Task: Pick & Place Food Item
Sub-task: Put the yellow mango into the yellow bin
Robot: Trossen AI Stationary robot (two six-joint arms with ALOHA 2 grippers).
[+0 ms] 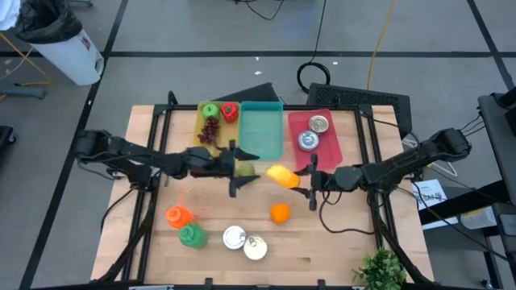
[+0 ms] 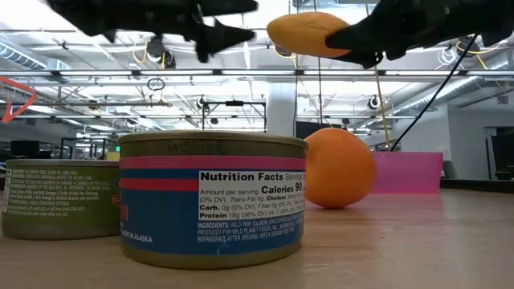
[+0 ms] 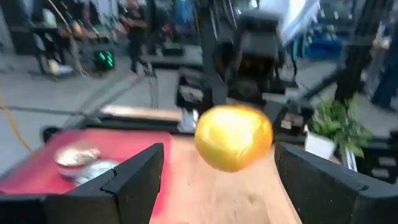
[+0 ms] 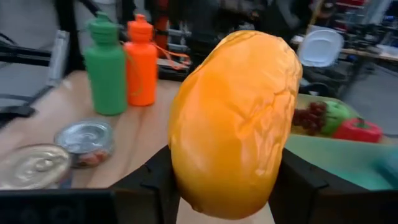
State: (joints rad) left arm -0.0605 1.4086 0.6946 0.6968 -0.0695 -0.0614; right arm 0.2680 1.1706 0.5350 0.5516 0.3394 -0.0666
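Mango (image 4: 231, 121) fills the right wrist view, pinched in the right gripper's (image 1: 304, 178) fingers above the counter (image 1: 339, 242)!
Left gripper (image 1: 239, 171) sits just at its 9 o'clock, fingers spread wide and holding nothing. Orange (image 1: 279, 213) rests at the mango's 6 o'clock, cans (image 1: 244, 242) toward 7.

High view: camera looked straight down on the whole table (image 1: 322, 242), floor at the frame's upper edge.
Low view: camera sat at table-top level, very near a can (image 2: 213, 201) filling the lower centre, facing level into the room.
Left wrist view: faced past its own fingers (image 3: 134, 177) toward the mango (image 3: 233, 137), mid-frame, fairly near.
Right wrist view: sat close on the same mango, filling the frame's centre.
Shared: mango appeared in all four views.
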